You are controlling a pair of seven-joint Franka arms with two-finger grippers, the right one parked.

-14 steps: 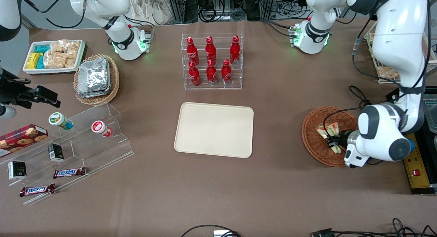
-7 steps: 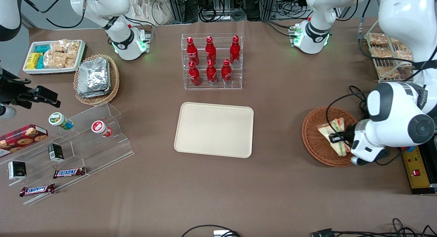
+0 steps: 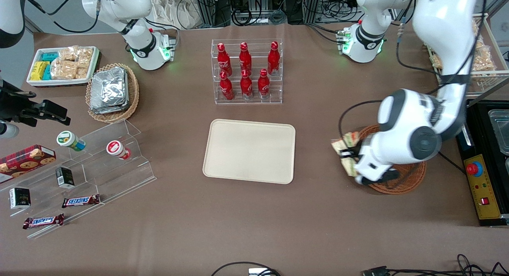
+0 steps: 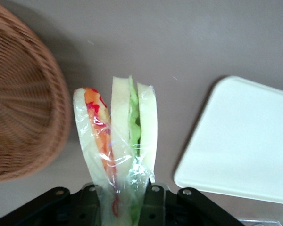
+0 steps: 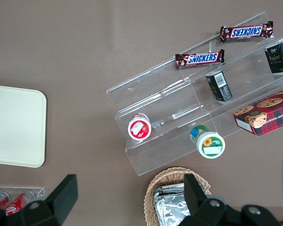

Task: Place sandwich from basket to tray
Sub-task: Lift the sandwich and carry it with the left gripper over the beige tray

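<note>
Left wrist view shows the gripper [image 4: 122, 200] clamped on the plastic-wrapped wedge sandwich of pale bread with green and orange-red filling [image 4: 118, 141], held above the brown table [image 4: 179, 42] between the round reddish-brown wicker basket [image 4: 23, 117] and the flat cream-beige rectangular tray [image 4: 240, 146], touching neither
</note>
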